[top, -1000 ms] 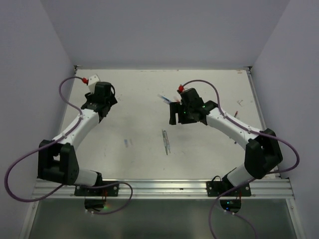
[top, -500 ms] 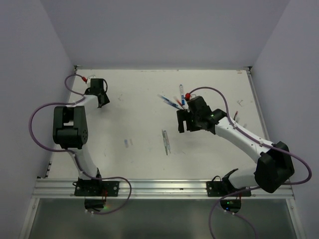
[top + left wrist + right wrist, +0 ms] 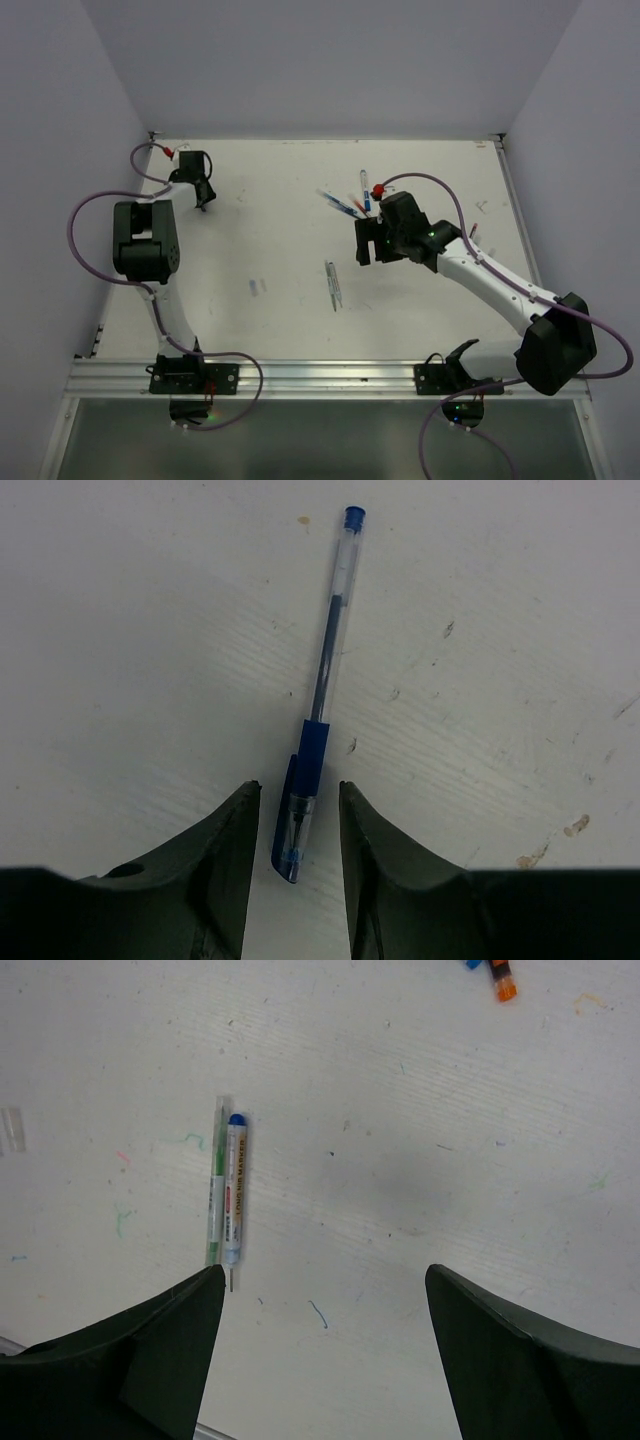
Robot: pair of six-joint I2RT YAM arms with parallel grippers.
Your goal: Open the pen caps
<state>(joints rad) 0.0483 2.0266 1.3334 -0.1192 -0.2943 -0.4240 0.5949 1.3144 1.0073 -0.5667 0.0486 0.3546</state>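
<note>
In the left wrist view a blue pen (image 3: 325, 660) with a clear barrel lies on the white table. Its pen cap (image 3: 291, 830), clear with a blue clip, sits on the near end. My left gripper (image 3: 297, 785) is low over the table with one jaw on each side of that cap, open, a thin gap showing on both sides. From above, the left gripper (image 3: 200, 188) is at the far left and hides that pen. My right gripper (image 3: 324, 1270) hangs wide open over bare table, holding nothing, with a green pen (image 3: 215, 1200) and a blue-ended pen (image 3: 234, 1195) to its left.
Several pens (image 3: 348, 203) lie fanned at the far centre, beyond the right gripper (image 3: 364, 245). Two thin pens (image 3: 333, 285) lie mid-table. Blue and orange pen ends (image 3: 497, 975) show at the top of the right wrist view. White walls enclose the table.
The left arm came down at the far left and its jaws narrowed around the blue pen's cap. The right arm shifted slightly to the right, uncovering more of the fanned pens.
</note>
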